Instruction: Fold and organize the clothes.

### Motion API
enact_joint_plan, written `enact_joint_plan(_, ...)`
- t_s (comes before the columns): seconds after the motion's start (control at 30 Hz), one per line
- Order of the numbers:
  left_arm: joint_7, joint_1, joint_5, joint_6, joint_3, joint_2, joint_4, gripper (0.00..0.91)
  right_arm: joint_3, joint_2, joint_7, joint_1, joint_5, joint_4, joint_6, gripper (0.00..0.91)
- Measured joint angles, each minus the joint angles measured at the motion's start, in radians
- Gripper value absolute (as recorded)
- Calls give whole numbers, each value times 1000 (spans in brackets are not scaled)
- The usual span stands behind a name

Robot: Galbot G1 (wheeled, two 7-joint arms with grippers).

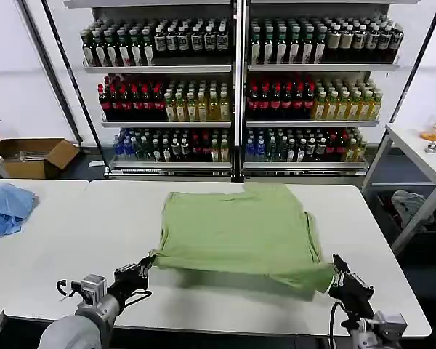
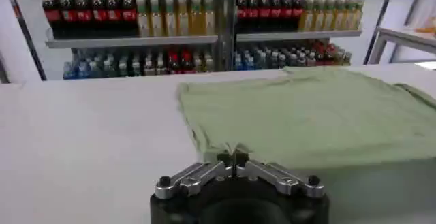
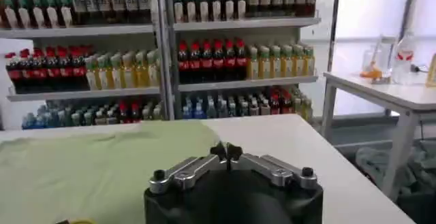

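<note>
White worktop (image 1: 73,240): shirt (image 1: 240,233) lies ahead of both end effectors, long axis crosswise.
Left end effector (image 1: 147,263) and right end effector (image 1: 337,270) each pinch 1 near corner.

The left gripper (image 2: 233,158) is raised at the near edge, its two silver fingers (image 2: 194,176) brought together so that the tips meet, pinching the near hem of the light green shirt (image 2: 306,116). The shirt lies spread on the white table (image 2: 88,144), its printed side not visible, with the fabric lifted at the pinched edge and small wrinkles gathering toward the fingertips. A fold or sleeve edge shows at the shirt's far corner. Behind the table stands a shelving unit (image 2: 136,40) stocked with rows of bottles (image 2: 95,11), red-capped dark ones, yellow and green ones above, and smaller mixed ones on the lower shelf.
</note>
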Motion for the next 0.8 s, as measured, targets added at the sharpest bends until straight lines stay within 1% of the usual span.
enact_joint_plan(0.23,13,-109,31,-5,54,-27,115,60,-76,-14,-7,163,-13,-154,4,0)
enact_joint_plan(0.3,18,-139,43,-5,69,-35,148,50,-97,-15,-10,200,-20,-192,7,0)
enact_joint_plan(0.57,27,-231,95,-13,127,-67,264,50,-167,-15,-28,324,-72,-328,29,0)
enact_joint_plan(0.63,29,-248,102,-16,137,-73,286,91,-174,-14,-32,344,-86,-357,33,0)
enact_joint_plan(0.67,29,-255,105,-18,141,-76,294,171,-176,-14,-32,350,-93,-368,33,0)
enact_joint_plan(0.7,29,-262,107,-19,144,-79,301,403,-179,-13,-32,356,-101,-380,33,0)
enact_joint_plan(0.73,30,-267,109,-19,147,-81,307,595,-181,-13,-32,362,-106,-388,32,0)
enact_joint_plan(0.77,30,-272,111,-20,151,-82,312,887,-182,-13,-33,367,-111,-394,31,131)
enact_joint_plan(0.8,31,-276,113,-20,155,-83,316,907,-184,-14,-35,370,-115,-399,28,877)
